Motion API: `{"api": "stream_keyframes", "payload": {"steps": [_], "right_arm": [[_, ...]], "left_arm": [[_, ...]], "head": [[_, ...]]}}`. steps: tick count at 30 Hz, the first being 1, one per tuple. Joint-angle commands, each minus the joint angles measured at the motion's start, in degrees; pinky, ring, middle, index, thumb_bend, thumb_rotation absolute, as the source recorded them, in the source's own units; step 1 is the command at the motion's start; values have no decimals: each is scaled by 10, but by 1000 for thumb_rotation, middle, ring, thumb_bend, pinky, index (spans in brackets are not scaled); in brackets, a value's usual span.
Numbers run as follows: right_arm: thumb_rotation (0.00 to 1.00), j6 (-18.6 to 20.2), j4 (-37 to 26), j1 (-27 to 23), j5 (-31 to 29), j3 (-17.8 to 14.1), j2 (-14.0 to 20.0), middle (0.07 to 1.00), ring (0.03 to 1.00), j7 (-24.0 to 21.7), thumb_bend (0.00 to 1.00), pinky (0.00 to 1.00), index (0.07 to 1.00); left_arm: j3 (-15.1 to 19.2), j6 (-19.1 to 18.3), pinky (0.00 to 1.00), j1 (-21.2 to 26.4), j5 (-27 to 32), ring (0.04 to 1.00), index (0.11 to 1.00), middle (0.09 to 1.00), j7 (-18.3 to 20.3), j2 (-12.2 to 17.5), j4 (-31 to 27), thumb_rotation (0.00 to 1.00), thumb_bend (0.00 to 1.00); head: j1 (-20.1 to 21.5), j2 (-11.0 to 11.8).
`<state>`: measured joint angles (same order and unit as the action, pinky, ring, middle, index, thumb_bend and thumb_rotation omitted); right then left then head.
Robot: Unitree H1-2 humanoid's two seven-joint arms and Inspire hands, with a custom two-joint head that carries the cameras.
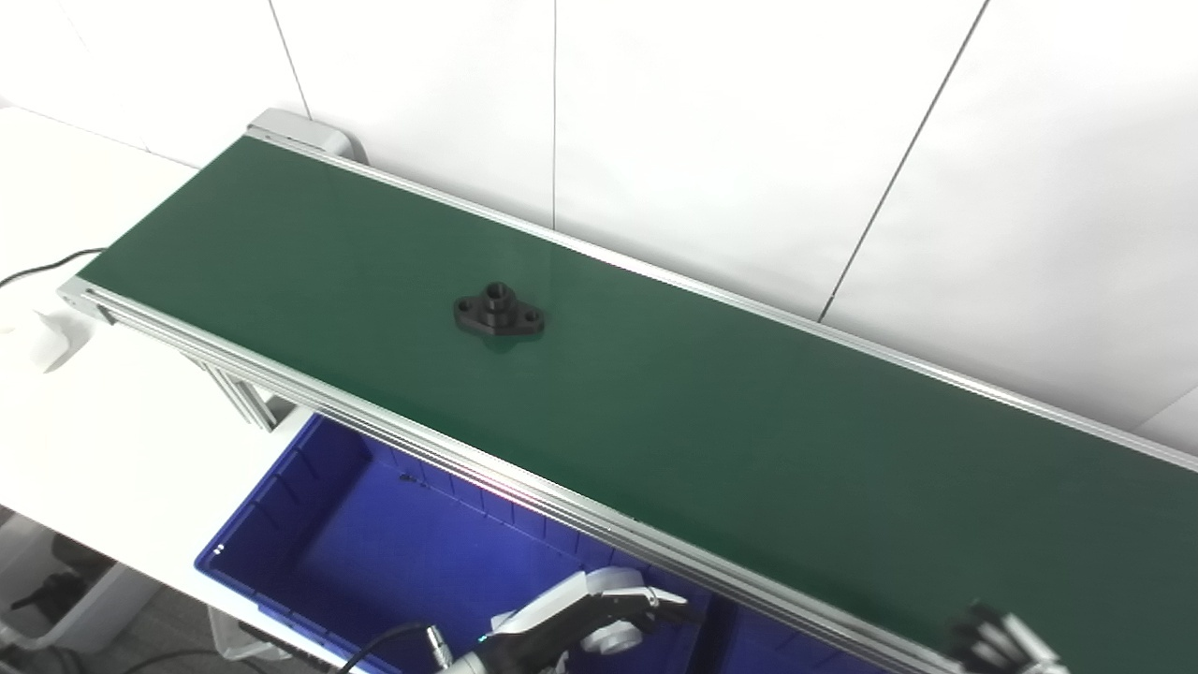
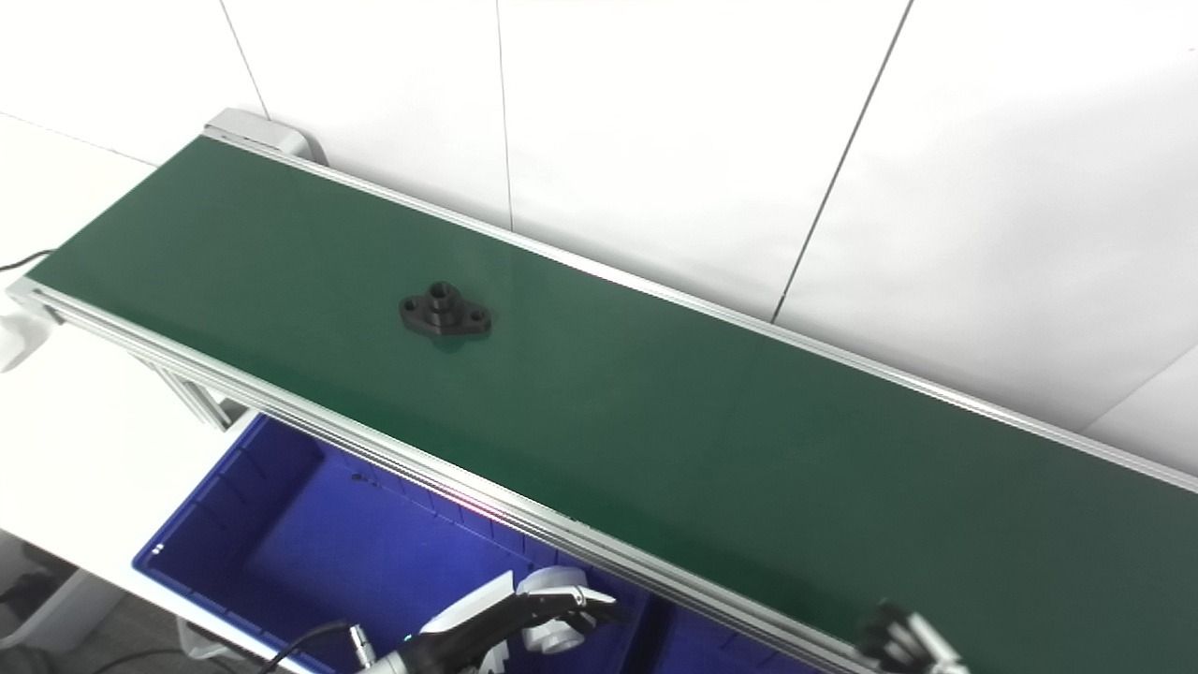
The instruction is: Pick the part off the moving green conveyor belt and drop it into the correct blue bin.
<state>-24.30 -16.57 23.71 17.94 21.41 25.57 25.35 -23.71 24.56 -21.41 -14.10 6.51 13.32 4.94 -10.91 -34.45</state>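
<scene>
Low at the bottom edge, nearest the camera, my left hand (image 1: 599,622) hung over the blue bin (image 1: 281,524), white and black, with its fingers (image 1: 669,613) stretched forward together and pointing to the right. It held nothing; the fingers lay straight, not curled, though how far they stood apart I could not tell from this angle. My right hand (image 2: 903,641) showed only as a dark cluster of fingertips at the bottom right, just at the near rail of the conveyor (image 1: 580,510) (too little of it was in frame to say whether it was open or closed).

Outward from my left hand came the bin's ribbed inner wall, then the silver rail, then the green belt (image 1: 749,440), which ran as a long band from the upper left to the lower right in front of a white panelled wall (image 1: 749,140).

On the belt sat the part (image 1: 499,314), a small black flange with a raised round collar in its middle and a bolt hole in each ear. It lay flat, about midway across the belt's width, up and slightly left of my left hand and well apart from it. Its long axis ran roughly along the belt's length. By my judgement the left hand was the nearer of the two; the right was much farther off along the belt.
</scene>
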Motion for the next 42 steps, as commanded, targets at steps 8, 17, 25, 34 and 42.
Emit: {"api": "stream_keyframes", "payload": {"steps": [8,17,25,34,42], "right_arm": [[317,-26,-48,-59,-38,-42,-20,739,645,-57,883,553,795],[377,32,-62,-128,-23,-95,-79,748,656,-145,833,569,775],[347,125,-65,-211,51,-105,-130,751,648,-222,806,546,775],[234,239,-38,-293,109,-103,-158,744,643,-295,842,550,778],[254,278,1,-363,150,-83,-157,750,635,-343,839,517,791]], "left_arm": [[-1,23,804,8,20,856,815,865,-5,7,-9,194,894],[1,23,817,14,31,871,835,882,-8,19,-10,234,896],[4,23,886,23,42,905,859,898,-6,31,-11,287,879],[9,23,815,32,68,891,852,901,3,45,-7,302,855],[23,23,793,35,88,880,859,902,26,55,-10,290,838]], "head": [[45,-10],[122,-33],[185,-51],[206,-56],[219,-58]]}}
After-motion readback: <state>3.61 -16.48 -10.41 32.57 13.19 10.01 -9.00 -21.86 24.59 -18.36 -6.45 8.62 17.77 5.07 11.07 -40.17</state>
